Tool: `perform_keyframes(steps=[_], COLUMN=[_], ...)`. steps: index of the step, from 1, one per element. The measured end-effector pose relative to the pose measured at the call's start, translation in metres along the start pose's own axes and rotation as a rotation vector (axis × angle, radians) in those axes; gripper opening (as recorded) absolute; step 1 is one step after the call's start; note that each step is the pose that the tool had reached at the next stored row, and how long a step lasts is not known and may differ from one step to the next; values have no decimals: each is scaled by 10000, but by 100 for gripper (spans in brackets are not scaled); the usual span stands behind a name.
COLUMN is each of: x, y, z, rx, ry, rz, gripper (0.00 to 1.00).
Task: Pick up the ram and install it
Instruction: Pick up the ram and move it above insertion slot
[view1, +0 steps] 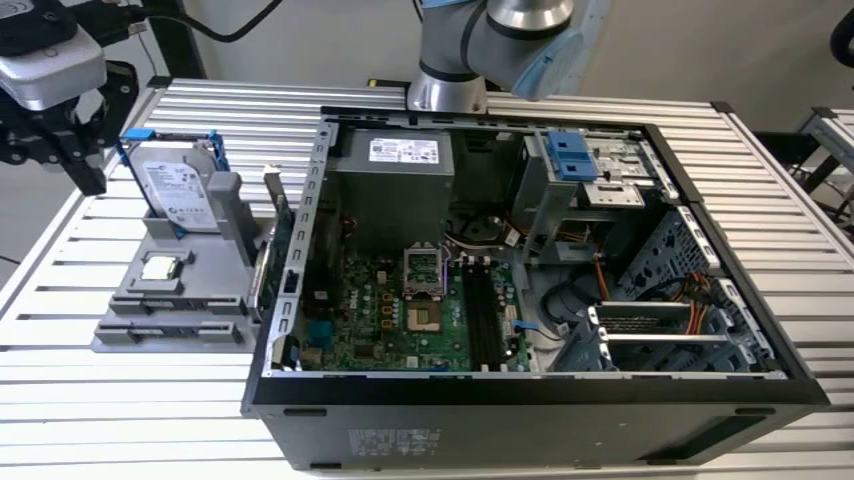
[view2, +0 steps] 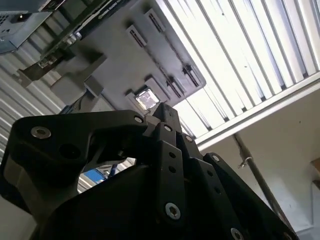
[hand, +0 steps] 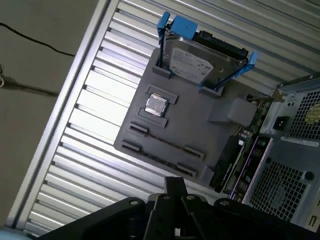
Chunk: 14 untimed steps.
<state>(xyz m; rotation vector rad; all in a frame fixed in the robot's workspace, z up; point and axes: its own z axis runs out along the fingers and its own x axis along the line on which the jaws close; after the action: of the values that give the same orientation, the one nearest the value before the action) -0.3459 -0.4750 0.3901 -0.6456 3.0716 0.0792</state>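
Your gripper (hand: 175, 184) hangs near the grey tray (hand: 200, 131), seemingly clenched on nothing. On that tray the hard drive (hand: 197, 62) stands upright, with the CPU chip (hand: 156, 105) near it.

1. The exterior view is taken from high in front of the open computer case (view1: 534, 410). It is angled down across the slatted table (view1: 747, 190), far enough off that the whole case is seen.
2. The first wrist view is aimed down past the gripper (hand: 175, 187) onto the grey holder (hand: 200, 130), from well above it.
3. The second wrist view is set close behind the gripper's black linkage, and much of it is blocked.
4. The holder, its CPU chip (view1: 160, 267) and the table slats are shared by all three views.
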Motion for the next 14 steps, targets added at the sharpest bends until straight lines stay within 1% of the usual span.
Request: perform_keyframes(steps=[14], x=[0], y=[0], z=[0], rx=[-31], ry=[124], rz=[-2528], gripper=[0])
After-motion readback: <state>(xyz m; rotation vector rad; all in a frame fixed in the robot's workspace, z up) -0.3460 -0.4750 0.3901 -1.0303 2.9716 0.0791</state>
